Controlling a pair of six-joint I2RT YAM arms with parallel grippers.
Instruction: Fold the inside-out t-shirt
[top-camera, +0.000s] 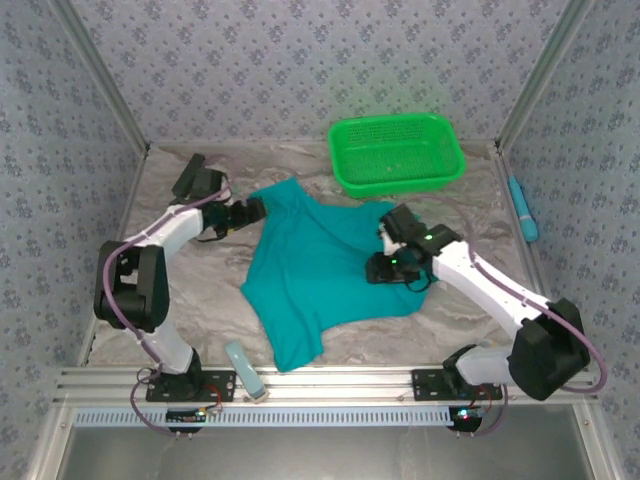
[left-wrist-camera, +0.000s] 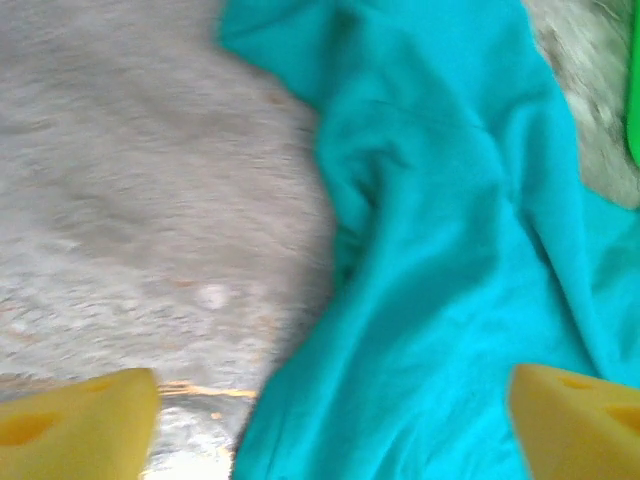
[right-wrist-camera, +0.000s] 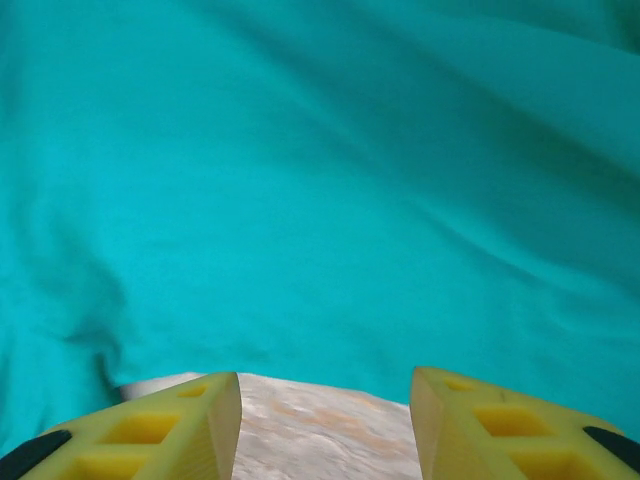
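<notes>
Roughly mid-way across the table (top-camera: 200, 290): inside-out t-shirt (top-camera: 320, 270), spread but rumpled, near green basket (top-camera: 395, 152). Left gripper (top-camera: 250, 212) at the shirt's far-left corner, jaws wide, cloth below, seemingly unpinched. Right gripper (right-wrist-camera: 325, 400) at the right hem, jaws partly apart over the cloth, holding nothing.

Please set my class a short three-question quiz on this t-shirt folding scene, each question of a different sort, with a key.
1. True or false: the green basket stands at the table's far side, beyond the t-shirt.
2. Which arm's jaws are at the shirt's far-left edge? A) left B) right
3. Fill in: the jaws of the right arm stand ____, with nothing between them.
Key: 1 true; 2 A; 3 open.
</notes>
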